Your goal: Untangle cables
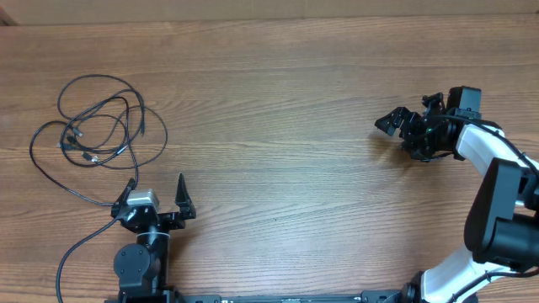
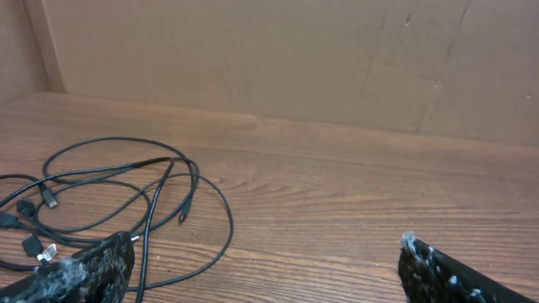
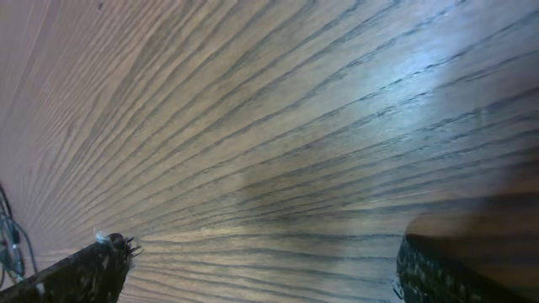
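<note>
The cables (image 1: 101, 126) lie in a loose tangle of thin black loops at the table's left, with small plug ends in the middle of the pile. They also show in the left wrist view (image 2: 126, 194), ahead and left of the fingers. My left gripper (image 1: 157, 195) is open and empty, just below the tangle, its left finger beside a cable strand. My right gripper (image 1: 402, 135) is open and empty over bare wood at the far right. In the right wrist view (image 3: 261, 269) only wood lies between the fingers; a bit of cable (image 3: 8, 240) shows at the left edge.
One cable strand (image 1: 72, 252) runs down past the left arm's base toward the table's front edge. A brown wall (image 2: 295, 59) stands behind the table's far edge. The right arm (image 1: 497, 210) reaches in from the bottom right.
</note>
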`<action>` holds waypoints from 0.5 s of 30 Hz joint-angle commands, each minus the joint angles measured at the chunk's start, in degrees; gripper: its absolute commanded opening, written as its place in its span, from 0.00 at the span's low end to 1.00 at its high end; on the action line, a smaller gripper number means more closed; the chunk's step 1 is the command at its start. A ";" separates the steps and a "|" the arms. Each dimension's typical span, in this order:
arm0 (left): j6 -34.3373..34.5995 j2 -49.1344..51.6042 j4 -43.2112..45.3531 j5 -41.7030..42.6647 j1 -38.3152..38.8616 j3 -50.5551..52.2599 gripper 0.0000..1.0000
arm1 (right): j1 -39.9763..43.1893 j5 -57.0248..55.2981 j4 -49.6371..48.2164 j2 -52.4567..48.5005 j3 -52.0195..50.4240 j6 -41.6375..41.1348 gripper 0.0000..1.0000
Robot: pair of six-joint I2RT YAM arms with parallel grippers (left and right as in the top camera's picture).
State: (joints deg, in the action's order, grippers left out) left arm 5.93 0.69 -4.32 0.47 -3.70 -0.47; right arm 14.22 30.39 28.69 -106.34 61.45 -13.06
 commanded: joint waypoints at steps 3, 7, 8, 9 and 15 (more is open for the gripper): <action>-0.81 -0.50 0.24 0.59 0.33 0.24 1.00 | 0.00 -1.07 -0.13 7.93 -0.76 0.20 1.00; -0.81 -0.50 0.24 0.61 0.33 0.24 1.00 | 0.00 -1.07 -0.15 13.66 -0.76 0.20 1.00; -0.81 -0.50 0.24 0.61 0.33 0.24 0.99 | 0.00 -1.07 -0.13 15.54 -0.76 0.20 1.00; -0.81 -0.50 0.24 0.61 0.33 0.24 1.00 | 0.00 -1.09 -0.13 16.83 -0.74 0.20 1.00; -0.81 -0.50 0.24 0.59 0.33 0.24 1.00 | -0.39 -1.09 -0.13 26.14 -0.76 0.20 1.00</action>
State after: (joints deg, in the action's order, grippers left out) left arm 5.93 0.69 -4.29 0.47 -3.70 -0.47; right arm 14.22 29.61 28.73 -85.06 61.01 -13.08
